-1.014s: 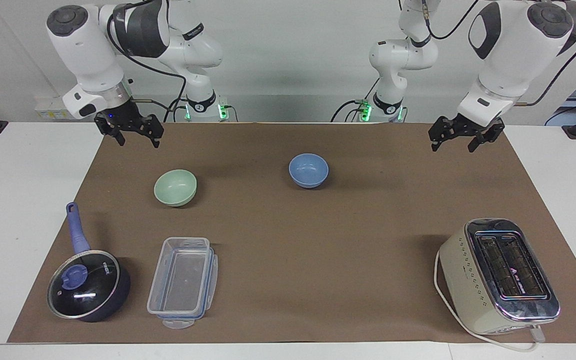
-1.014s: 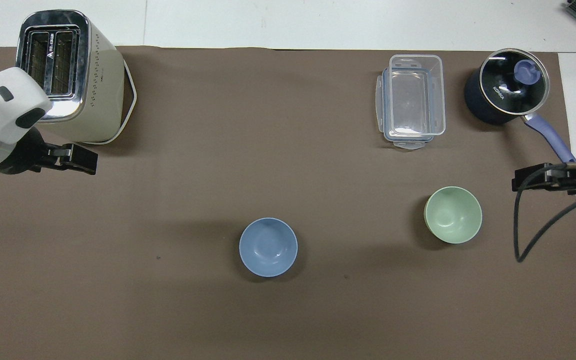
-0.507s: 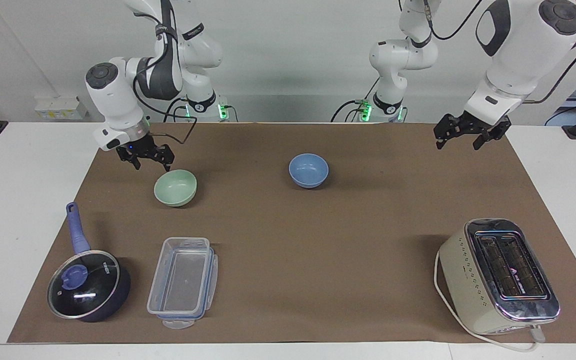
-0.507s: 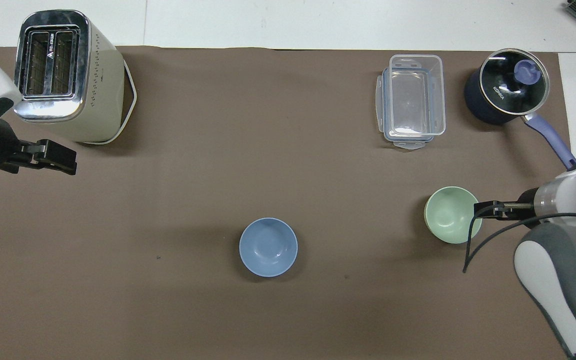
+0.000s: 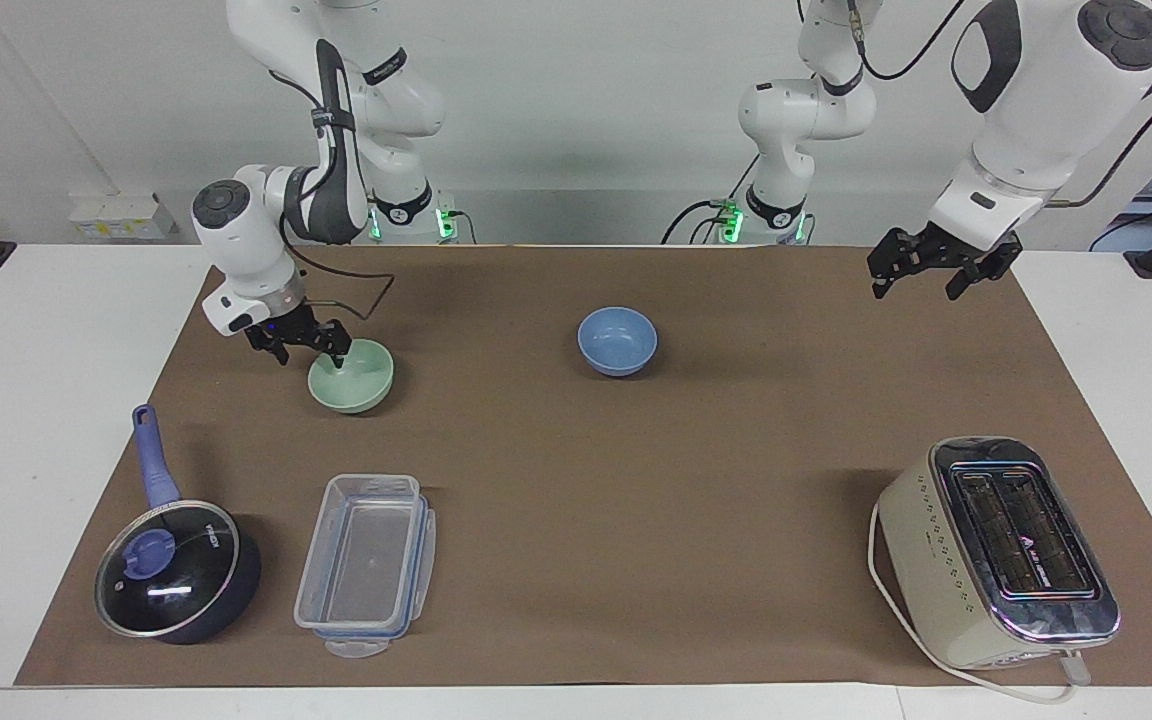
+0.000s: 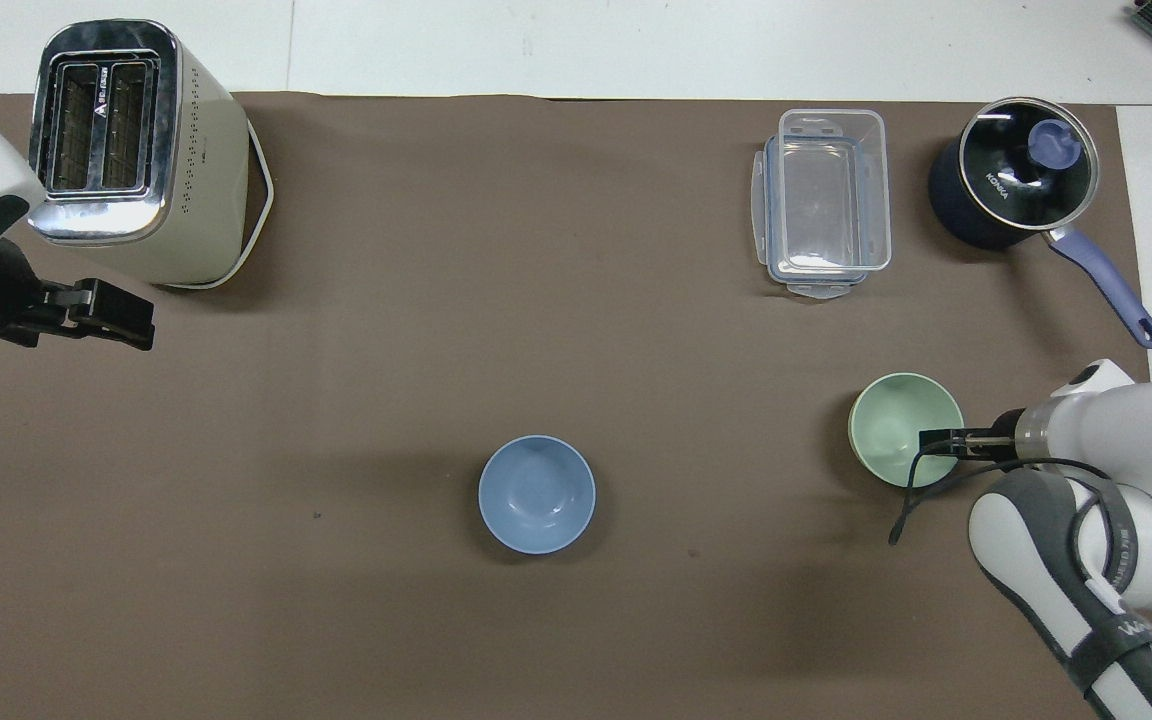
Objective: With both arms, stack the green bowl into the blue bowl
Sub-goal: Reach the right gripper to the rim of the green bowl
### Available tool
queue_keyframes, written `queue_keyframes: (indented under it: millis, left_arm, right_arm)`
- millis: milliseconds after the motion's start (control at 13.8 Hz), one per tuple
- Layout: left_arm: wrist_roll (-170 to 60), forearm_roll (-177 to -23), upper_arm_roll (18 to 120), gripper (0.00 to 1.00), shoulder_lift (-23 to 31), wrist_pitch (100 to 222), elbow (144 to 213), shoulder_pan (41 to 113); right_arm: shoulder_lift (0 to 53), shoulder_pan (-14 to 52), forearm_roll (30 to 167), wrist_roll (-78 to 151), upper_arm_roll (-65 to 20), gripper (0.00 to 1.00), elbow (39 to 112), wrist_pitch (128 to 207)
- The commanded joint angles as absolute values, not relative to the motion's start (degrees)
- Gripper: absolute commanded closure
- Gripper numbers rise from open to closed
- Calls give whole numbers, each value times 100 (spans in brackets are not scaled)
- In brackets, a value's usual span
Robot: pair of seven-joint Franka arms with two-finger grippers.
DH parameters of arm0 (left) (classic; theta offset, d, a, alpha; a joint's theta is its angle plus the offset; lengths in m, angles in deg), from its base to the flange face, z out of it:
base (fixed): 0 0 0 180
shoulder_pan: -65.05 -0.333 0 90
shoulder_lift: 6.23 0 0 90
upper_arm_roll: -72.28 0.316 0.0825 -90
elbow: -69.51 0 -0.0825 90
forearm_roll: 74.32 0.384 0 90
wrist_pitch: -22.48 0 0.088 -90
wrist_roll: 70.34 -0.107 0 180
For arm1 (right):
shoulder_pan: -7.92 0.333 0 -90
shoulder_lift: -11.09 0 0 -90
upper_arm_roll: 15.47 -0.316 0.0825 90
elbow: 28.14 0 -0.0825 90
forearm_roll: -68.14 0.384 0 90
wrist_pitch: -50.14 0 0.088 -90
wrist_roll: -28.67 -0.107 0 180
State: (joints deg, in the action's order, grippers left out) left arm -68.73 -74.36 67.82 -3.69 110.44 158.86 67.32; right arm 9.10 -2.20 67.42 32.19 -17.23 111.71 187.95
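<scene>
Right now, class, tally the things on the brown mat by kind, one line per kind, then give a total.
Bowls: 2, green bowl, blue bowl
Saucepans: 1
Plastic containers: 1
Toasters: 1
Total: 5

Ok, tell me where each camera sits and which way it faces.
Facing view: high across the table, looking at both robots, arms partly visible; right gripper at the green bowl.
Overhead view: above the robots' end, looking down; left gripper and the right forearm show.
Shared: blue bowl, toaster.
</scene>
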Motion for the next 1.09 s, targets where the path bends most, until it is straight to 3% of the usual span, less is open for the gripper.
queue_keyframes:
  millis: [0, 145, 434, 507, 579, 724, 1014]
  left_arm:
    - [-6903, -7449, 6736, 0, -298, 10905, 15731, 6654]
    - [-6903, -7449, 6736, 0, -298, 10905, 15731, 6654]
    - [-6903, -7449, 6736, 0, -298, 10905, 15731, 6654]
    - [-6903, -7449, 6736, 0, -298, 10905, 15731, 6654]
    - [-6903, -7449, 6736, 0, -298, 10905, 15731, 6654]
    - [-6903, -7449, 6736, 0, -298, 10905, 15731, 6654]
    - [-6903, -7449, 6736, 0, -298, 10905, 15731, 6654]
  right_arm:
    - [881, -280, 6761, 3403, -1749, 4, 11214, 18875]
    - [881, -280, 6761, 3403, -1749, 7, 11196, 18875]
    - [828, -271, 6761, 3403, -1749, 33, 11135, 18813]
    - [793, -271, 6761, 3412, -1749, 46, 11108, 18778]
    - [793, -271, 6761, 3438, -1749, 67, 11082, 18743]
    - [776, -271, 6761, 3429, -1749, 100, 11064, 18708]
    - [679, -219, 6770, 3412, -1749, 100, 10819, 18174]
